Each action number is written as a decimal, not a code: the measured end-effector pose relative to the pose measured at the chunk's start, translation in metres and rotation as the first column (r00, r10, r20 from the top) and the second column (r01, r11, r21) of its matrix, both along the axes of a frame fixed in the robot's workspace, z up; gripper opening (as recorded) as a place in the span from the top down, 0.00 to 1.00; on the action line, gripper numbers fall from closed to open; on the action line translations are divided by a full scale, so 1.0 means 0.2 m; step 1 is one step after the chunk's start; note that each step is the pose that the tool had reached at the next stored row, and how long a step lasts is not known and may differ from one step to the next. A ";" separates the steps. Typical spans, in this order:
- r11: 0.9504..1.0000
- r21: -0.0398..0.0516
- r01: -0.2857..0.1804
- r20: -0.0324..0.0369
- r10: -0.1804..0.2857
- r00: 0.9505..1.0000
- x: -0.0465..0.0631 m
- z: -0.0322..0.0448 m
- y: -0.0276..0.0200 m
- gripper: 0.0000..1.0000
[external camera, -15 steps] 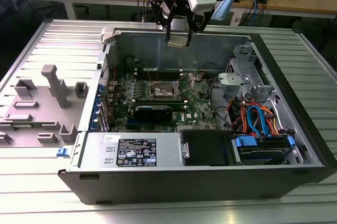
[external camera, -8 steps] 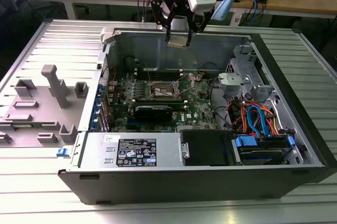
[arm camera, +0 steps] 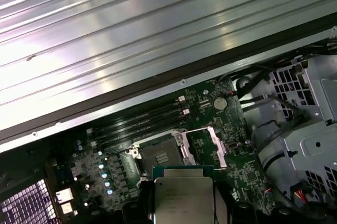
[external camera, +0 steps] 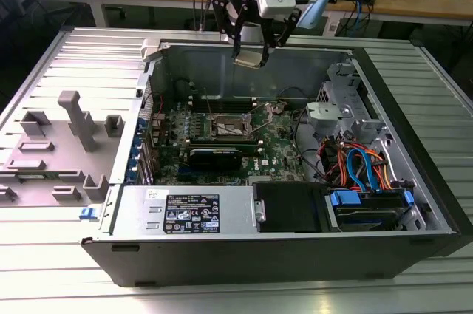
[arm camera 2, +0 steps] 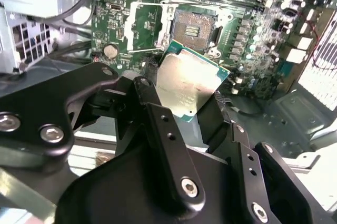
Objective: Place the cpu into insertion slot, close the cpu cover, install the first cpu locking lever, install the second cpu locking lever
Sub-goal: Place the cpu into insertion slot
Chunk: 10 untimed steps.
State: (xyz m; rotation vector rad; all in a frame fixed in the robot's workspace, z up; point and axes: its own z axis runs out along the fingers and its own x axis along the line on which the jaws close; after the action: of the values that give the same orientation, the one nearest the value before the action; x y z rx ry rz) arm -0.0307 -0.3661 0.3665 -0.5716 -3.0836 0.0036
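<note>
Exterior view, upper centre: one gripper point(external camera: 250, 52) hangs above the open computer case point(external camera: 222, 251), fingers clamped on the two opposite edges of the one cpu point(external camera: 249, 59). The chip is in the air, well apart from the board, tilted, metal top towards the camera in the second wrist view point(arm camera 2: 192, 84).

Counted:
- insertion slot point(external camera: 231, 126): 1, centre of frame on the green motherboard point(external camera: 284, 153). It is uncovered, with its dark contact field exposed in the second wrist view point(arm camera 2: 196, 26).
- cpu cover point(arm camera: 208, 142): 1, swung open, standing beside the slot.
- coin cell point(arm camera 2: 110, 51): 1.
- long black card point(external camera: 214, 156): 1, just below the slot.
- black label with white print point(external camera: 191, 213): 1, lower centre-left on the power supply; print too small to read.

Faint print on the chip's top, not legible.
</note>
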 end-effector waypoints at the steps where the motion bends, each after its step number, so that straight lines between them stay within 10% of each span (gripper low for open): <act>1: 1.000 -0.001 0.015 0.000 -0.015 1.000 0.00 -0.002 0.000 0.46; 10: 0.987 -0.006 0.162 0.000 -0.162 0.987 0.00 -0.027 -0.012 0.46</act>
State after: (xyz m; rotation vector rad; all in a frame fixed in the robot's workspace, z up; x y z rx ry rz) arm -0.0307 -0.3686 0.3612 -0.8207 -3.0277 0.0128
